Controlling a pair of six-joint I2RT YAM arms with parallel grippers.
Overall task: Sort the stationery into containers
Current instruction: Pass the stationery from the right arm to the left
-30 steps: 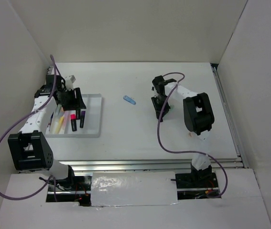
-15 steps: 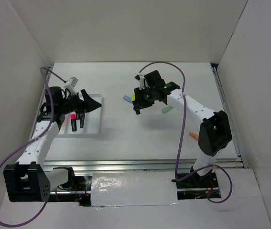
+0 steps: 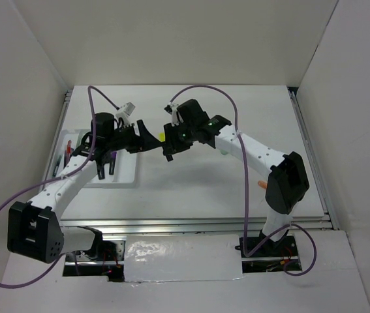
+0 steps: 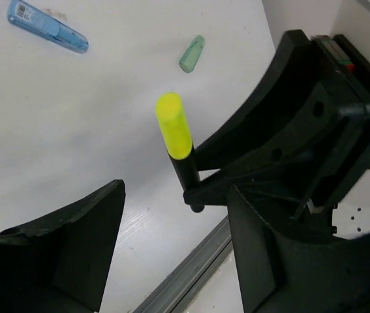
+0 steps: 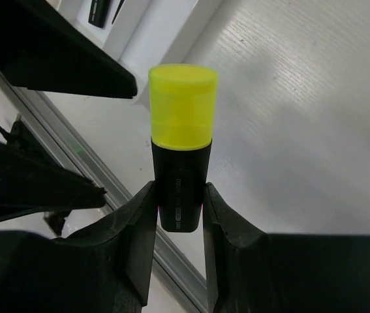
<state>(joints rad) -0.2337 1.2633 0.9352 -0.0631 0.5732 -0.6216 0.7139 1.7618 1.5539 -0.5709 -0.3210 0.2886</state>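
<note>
Yellow-capped, the highlighter was clenched in the right tool, mid-air, facing the left tool's open jaws. The tray had a few pens; the blue pen and mint marker lay loose on the table.

No word or number can be read anywhere.

Blue pen, lying on the table: white barcode sticker at one end. Bars show; any digits are too small to read.

Yellow-capped highlighter: a short line of pale print runs along the black barrel. It is blurred and cannot be read.
</note>
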